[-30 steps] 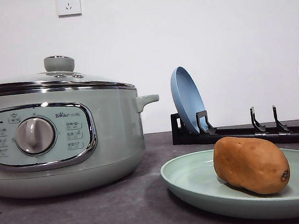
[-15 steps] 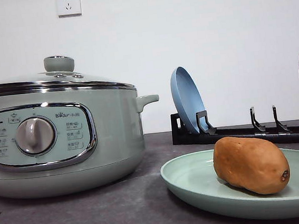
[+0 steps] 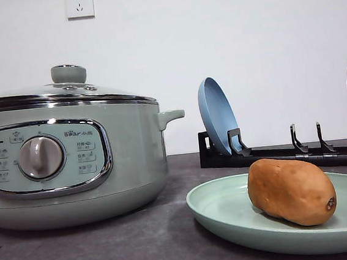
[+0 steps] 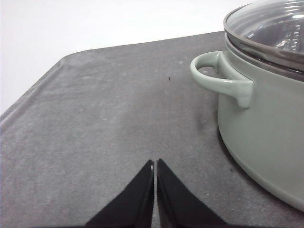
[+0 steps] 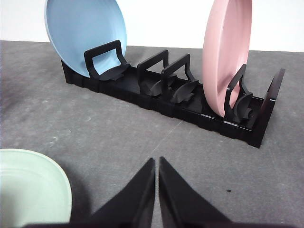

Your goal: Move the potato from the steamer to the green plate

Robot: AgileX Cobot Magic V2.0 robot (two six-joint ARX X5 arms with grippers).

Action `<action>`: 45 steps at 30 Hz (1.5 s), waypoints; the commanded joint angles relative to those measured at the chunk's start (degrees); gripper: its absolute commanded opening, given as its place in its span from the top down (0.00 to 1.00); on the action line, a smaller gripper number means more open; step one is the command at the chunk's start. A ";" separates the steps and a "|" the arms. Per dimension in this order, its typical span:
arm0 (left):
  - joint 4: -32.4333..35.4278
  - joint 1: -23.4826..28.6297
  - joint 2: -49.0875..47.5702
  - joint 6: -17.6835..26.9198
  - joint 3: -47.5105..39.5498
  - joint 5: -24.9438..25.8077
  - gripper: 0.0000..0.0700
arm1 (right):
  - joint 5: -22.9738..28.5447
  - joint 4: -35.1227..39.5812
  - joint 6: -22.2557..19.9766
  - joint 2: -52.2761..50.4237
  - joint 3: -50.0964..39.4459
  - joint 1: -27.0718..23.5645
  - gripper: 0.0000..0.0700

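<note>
Potato (image 3: 291,191): lying on green plate (image 3: 231,213), whose right edge is cut off. Steamer (image 3: 72,158): lidded, contents apparently hidden. Left end effector (image 4: 155,164), right end effector (image 5: 157,161): clenched, empty, over bench (image 4: 104,118).

An orange-brown potato (image 3: 292,191) with a dark end spot lies on a pale mint-green plate (image 3: 231,213). The steamer (image 3: 71,155) at left is sage green with chrome trim. Far right, a black rack (image 5: 161,92) holds a blue plate (image 5: 85,31) and a pink plate (image 5: 225,52). The table (image 4: 95,118) is dark grey.
</note>
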 commanded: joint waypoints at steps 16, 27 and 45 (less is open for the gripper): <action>-1.51 0.20 -0.07 -0.20 -0.42 0.07 1.00 | 0.09 0.46 -0.24 -0.17 -0.26 -0.11 1.00; -1.51 0.20 -0.07 -0.20 -0.42 0.09 1.00 | 0.09 0.46 -0.24 -0.17 -0.26 -0.11 1.00; -1.51 0.20 -0.07 -0.20 -0.42 0.07 1.00 | 0.09 0.46 -0.24 -0.17 -0.26 -0.11 1.00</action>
